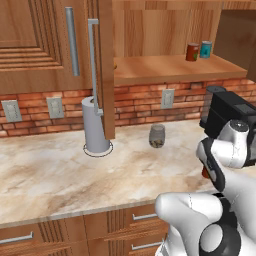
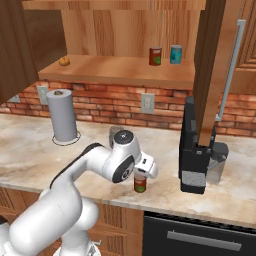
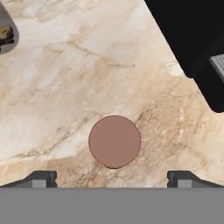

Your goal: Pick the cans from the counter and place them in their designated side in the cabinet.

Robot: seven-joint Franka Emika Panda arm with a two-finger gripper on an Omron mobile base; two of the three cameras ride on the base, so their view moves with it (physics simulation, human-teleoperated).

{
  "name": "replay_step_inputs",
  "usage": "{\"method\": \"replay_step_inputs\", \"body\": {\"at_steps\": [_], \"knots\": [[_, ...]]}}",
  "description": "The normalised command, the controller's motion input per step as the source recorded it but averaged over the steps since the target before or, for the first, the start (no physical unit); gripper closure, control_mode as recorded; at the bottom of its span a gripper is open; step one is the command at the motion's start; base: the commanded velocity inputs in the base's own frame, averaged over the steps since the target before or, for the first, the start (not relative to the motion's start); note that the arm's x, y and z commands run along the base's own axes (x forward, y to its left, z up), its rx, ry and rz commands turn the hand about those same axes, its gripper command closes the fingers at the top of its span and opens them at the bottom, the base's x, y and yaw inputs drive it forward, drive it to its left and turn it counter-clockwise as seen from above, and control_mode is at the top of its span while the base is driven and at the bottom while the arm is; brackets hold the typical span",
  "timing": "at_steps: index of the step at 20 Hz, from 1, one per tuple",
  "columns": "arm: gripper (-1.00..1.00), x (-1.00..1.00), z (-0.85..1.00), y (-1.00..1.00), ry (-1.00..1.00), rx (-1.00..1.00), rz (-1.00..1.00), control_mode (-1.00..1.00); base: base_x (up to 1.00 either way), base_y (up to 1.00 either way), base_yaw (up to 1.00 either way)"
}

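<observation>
One red can (image 2: 140,184) stands on the marbled counter (image 2: 30,150) near its front edge; its round top (image 3: 114,141) sits centred just ahead of my fingertips (image 3: 41,178). My gripper (image 2: 142,174) hangs straight over it, open and holding nothing, with the jaws spread wider than the can. In the left base view only a red sliver of this can (image 1: 205,173) shows behind my arm. A second red can (image 2: 155,56) (image 1: 192,51) stands on the shelf of the open cabinet (image 1: 165,67), to the right, beside a teal can (image 2: 175,54).
A black coffee machine (image 2: 197,160) stands close to the right of the counter can. The open cabinet door (image 2: 210,70) hangs above it. A glass jar (image 1: 157,136) and a paper towel roll (image 1: 95,125) stand further back. A small orange item (image 2: 64,61) lies at the shelf's left.
</observation>
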Motion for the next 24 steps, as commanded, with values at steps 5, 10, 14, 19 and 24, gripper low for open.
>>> {"method": "replay_step_inputs", "body": {"at_steps": [5,10,14,19,24], "knots": [[-1.0,0.19,-0.2,-0.06,0.01,0.0,0.0,-1.0,0.0,0.0,0.0],[-1.0,0.15,-0.2,-0.09,0.01,0.0,0.0,-1.0,0.0,0.0,0.0],[-1.0,0.11,-0.2,-0.13,0.01,0.0,0.0,-1.0,0.0,0.0,0.0],[-1.0,0.11,-0.24,-0.1,0.03,0.0,0.0,-1.0,0.0,0.0,0.0],[-1.0,0.17,-0.26,-0.01,0.04,0.0,0.0,-1.0,0.0,0.0,0.0]]}}
